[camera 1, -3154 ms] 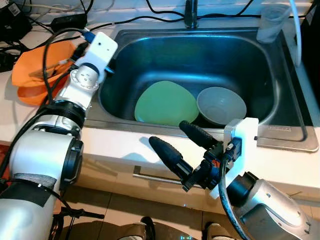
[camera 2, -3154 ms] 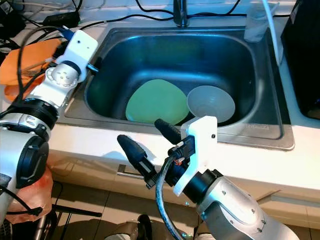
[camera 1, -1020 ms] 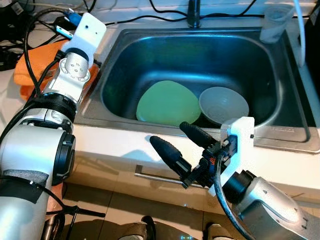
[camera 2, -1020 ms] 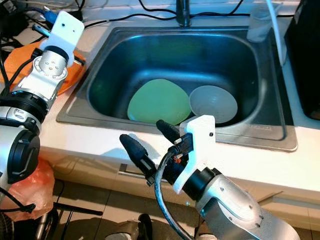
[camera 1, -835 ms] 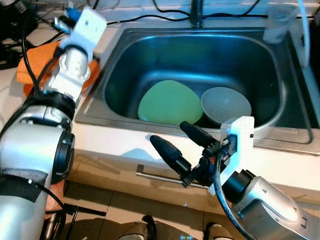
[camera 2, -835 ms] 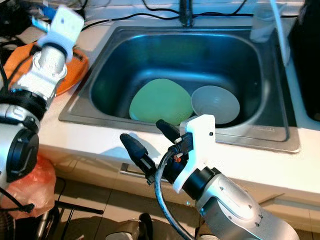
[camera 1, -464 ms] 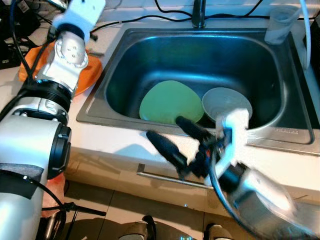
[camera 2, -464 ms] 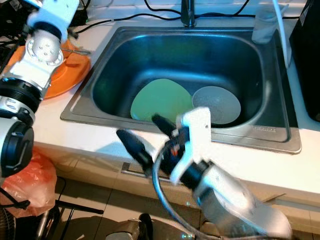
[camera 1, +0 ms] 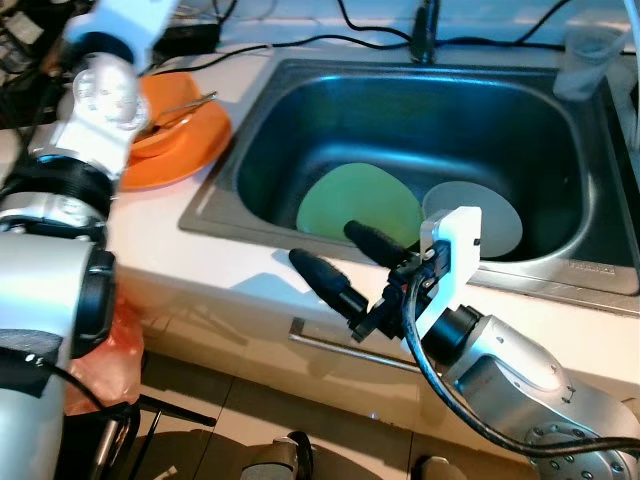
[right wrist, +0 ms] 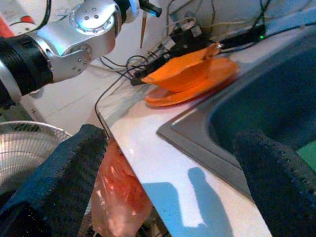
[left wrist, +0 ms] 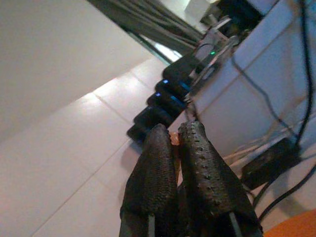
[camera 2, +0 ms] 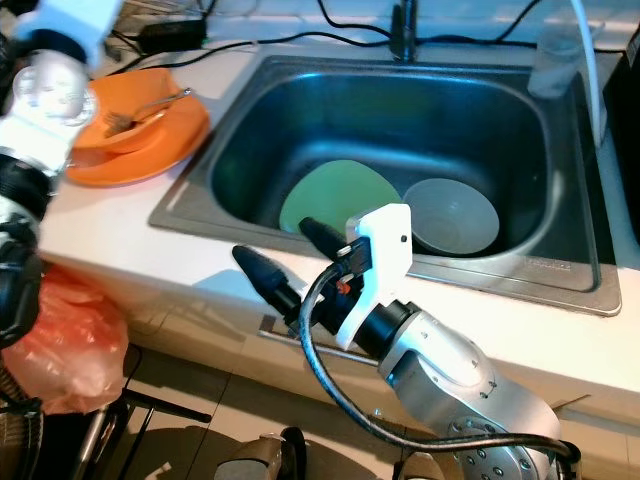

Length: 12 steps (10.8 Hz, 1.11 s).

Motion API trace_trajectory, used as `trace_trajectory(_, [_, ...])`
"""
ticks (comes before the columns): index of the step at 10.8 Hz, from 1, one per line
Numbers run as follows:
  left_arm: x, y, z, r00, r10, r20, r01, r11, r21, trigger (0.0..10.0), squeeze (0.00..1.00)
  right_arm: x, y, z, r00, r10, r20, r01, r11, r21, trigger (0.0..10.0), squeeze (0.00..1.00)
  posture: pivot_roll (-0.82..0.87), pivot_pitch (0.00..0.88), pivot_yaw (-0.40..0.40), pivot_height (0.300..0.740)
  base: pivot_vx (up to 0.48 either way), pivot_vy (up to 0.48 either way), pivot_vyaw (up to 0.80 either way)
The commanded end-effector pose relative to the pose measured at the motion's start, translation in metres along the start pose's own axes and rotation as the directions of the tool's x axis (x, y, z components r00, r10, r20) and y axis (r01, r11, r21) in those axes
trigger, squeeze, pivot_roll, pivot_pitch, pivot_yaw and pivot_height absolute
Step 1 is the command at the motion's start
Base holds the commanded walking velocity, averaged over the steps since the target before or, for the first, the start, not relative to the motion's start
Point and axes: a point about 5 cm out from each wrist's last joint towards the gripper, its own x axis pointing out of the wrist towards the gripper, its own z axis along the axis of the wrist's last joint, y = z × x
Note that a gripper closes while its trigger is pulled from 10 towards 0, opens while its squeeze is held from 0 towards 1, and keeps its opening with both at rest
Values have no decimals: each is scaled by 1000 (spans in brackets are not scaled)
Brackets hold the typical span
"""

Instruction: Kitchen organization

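Right eye view: green plate (camera 2: 334,211) flat in sink (camera 2: 250,110), likely rigid, slick, best gripped by rim; right gripper (camera 2: 290,258) spread empty; left gripper (left wrist: 185,148) pinched together, holding a thin brown stick-like item.

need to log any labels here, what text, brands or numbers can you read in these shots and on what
None: no readable words, brands or numbers.
Orange plate, green plate and grey bowl in the sink: plain.
Clear cup: no legible marks.
Devices with lit dots along the wall: too small and blurred to read.
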Motion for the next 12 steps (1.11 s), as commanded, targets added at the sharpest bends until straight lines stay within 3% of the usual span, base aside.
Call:
trace_trajectory(1, [0,8,-2,999,44,9,-44,999,-7,0,0,2,1,3,1000,17,14,-17,1000,-14,10000,0,-103,85,140,740,0,0,0])
trace_trajectory(4, [1,1,18,993,76,92,-63,988,-141,0,0,5,-13,12,994,-69,79,74,995,-60,10000,0,-95,64,139,740,0,0,0])
trace_trajectory(8, [-7,-24,31,989,36,144,4,963,-269,0,0,7,-26,20,984,-134,119,146,984,-103,10000,0,-80,60,138,740,0,0,0])
trace_trajectory(9, [-8,-25,31,989,36,144,7,958,-286,0,0,7,-27,19,984,-137,117,150,983,-107,10000,0,-80,60,138,740,0,0,0])
trace_trajectory(10, [-11,-36,40,986,12,164,50,926,-373,0,0,3,-37,12,977,-212,25,212,955,-208,10000,0,-80,63,132,740,0,0,0])
trace_trajectory(12, [-15,-48,46,984,-16,179,90,907,-410,0,0,1,-43,11,969,-247,2,241,943,-231,10000,0,-85,66,127,740,0,0,0])
